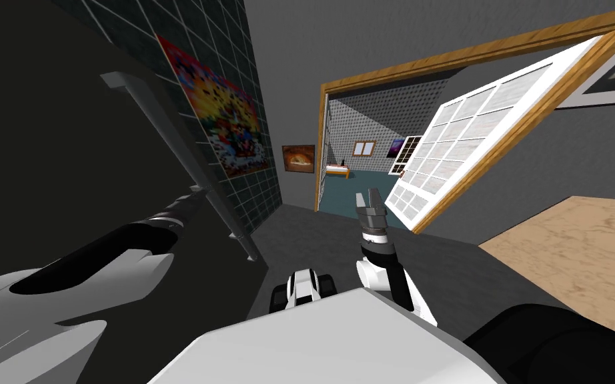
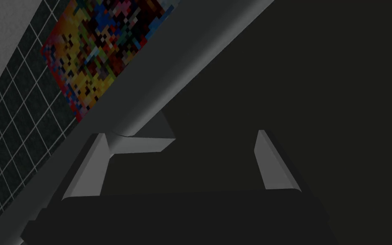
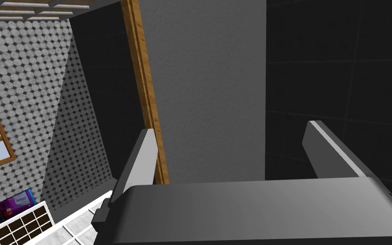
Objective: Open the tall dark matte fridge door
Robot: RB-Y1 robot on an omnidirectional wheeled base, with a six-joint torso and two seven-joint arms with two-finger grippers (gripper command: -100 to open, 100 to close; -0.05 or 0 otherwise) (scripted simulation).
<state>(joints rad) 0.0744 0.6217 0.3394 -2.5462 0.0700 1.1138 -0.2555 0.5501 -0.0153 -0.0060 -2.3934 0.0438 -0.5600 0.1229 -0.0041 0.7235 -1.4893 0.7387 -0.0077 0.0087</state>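
The left gripper [image 2: 180, 136] is spread wide and holds nothing, facing the tall dark matte fridge door [image 2: 318, 85]. The door's long grey bar handle [image 2: 165, 85] crosses one fingertip. The right gripper [image 1: 367, 198], off to the side, is also open and empty.

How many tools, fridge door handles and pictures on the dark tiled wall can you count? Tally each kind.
Tools: 2, left tool and right tool
Fridge door handle: 1
Colourful picture on the tiled wall: 1
Total: 4
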